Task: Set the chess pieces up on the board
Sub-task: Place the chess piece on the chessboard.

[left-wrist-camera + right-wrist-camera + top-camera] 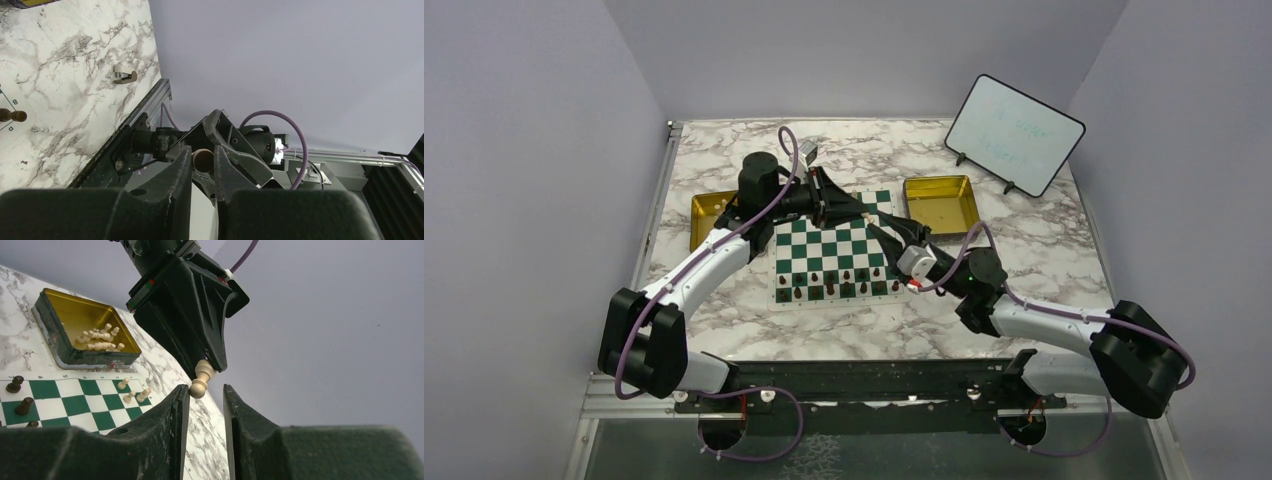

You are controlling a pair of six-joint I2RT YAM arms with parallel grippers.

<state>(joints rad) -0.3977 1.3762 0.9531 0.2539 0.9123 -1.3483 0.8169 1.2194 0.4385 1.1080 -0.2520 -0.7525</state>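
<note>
Top view: the board (824, 250) lies mid-frame. Dark pieces (846, 289) stand in two rows along its lower edge, so that side looks about done. Over the board's upper right part the left gripper (862, 215) and the right gripper (877, 229) meet tip to tip. What is between them is too small to tell here

Left wrist view: the left gripper is clamped on a cream pawn (202, 160). Its round base shows between the two fingers at lower centre

Right wrist view: the pawn hangs from the left gripper's tips at frame centre, just above the gap between the right gripper's fingers (172, 420). Those fingers stand apart and clamp nothing. At upper left a gold tray (85, 359) holds a cluster of cream pieces (97, 335) lying down. Three more cream pieces (131, 396) are on board squares just below it; they look upright. I judge the cream side barely begun: this pawn and the tray's lot are all left to place
</note>
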